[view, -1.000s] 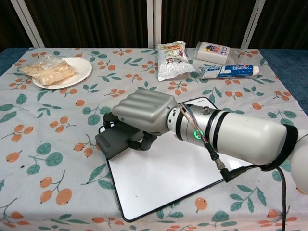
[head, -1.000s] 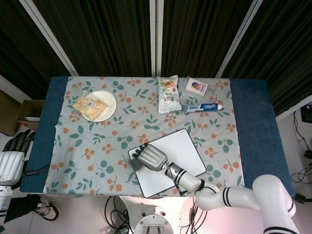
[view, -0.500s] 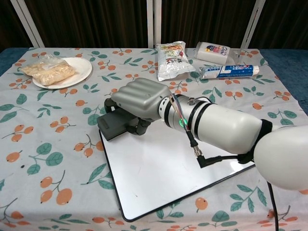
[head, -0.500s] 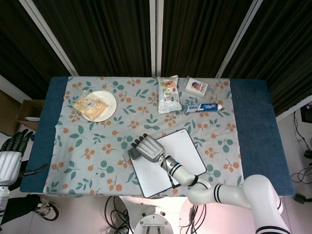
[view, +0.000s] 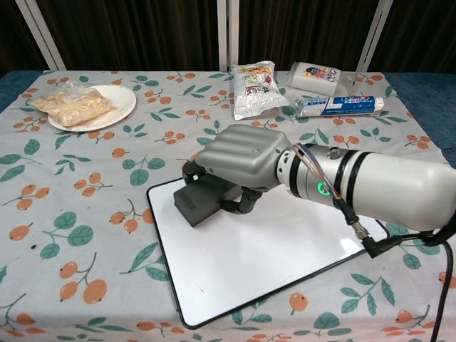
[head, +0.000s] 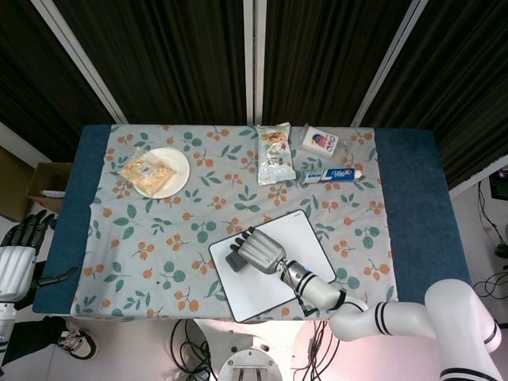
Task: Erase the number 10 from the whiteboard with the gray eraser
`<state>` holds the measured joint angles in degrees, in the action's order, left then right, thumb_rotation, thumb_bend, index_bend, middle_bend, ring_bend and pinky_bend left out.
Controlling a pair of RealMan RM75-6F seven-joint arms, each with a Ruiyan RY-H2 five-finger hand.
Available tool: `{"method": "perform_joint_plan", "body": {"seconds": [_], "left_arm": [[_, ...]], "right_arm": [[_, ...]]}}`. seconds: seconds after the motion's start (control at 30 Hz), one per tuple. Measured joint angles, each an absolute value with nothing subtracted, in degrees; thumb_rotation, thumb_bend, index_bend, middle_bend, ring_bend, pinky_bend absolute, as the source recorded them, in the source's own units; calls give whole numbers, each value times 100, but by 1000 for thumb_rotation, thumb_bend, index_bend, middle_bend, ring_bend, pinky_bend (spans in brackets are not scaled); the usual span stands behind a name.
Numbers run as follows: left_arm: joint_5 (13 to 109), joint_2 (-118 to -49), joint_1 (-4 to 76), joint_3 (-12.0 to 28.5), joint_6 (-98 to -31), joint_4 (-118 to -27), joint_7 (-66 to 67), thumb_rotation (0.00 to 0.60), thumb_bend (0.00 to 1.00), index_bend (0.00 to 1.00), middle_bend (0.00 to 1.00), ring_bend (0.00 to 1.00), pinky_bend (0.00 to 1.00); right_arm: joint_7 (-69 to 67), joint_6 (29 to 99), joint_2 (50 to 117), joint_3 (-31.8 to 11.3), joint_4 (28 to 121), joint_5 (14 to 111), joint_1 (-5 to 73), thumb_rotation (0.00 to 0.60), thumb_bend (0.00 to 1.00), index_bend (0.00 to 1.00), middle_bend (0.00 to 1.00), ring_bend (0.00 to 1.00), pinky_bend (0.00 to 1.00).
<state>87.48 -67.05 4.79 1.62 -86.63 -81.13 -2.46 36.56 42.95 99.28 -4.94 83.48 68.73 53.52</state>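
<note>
Gray rectangular block eraser (view: 201,201): lies on the upper left part of the white rectangular whiteboard (view: 271,256), grasped from above by the right hand (view: 246,160). Half a second ago it sat at the board's left corner, half over the cloth; it has since swept rightward and sits fully on the board.

White rectangular whiteboard: lies tilted on the near middle of the worktop. No number is visible on it in either view, so the erasing is judged done or nearly so.

Left hand (head: 22,248): hangs off the worktop's left edge, holding nothing, fingers apart.

Worktop (head: 413,206): blue, covered by a pale floral cloth (view: 85,178). At the far side are a white round plate (view: 117,114) bearing a clear bag of yellowish snacks (view: 70,104), a printed snack packet (view: 254,87), a blue-and-white toothpaste tube (view: 338,105) and a small white box (view: 315,76).

Room: dark ribbed curtains (head: 159,55) with pale rails behind.
</note>
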Motion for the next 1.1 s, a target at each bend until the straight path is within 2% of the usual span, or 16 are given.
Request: {"method": "perform_joint_plan", "body": {"seconds": [0.13,0.27,0.73,1.1], "left_arm": [[8769,-6702,486,161,-8665,-8145,-215,344,36,43,34,57,167],[8735,-6683,480,166,-8654,-8149,-209,345,35,43,34,57,167],[8619,-6713,471,206,-8585,-7935,-422,344,35,43,34,57,167],[8645,-6728,470,196,-8590,-7910,-437,345,35,43,34,57,167]], "right_arm": [[3636,4263,9971,-414,8450,6806,5344,600,409,563,480,407,475],[3547,4245,10276,-477,8177,6775,5407,600,409,564,480,407,476],[2980,4227,11026,-1085,7174,6547,5776,600,409,564,477,407,472],[3087,4486,10908,-1209,7050,6493,5830,600,412,562,473,408,467]]}}
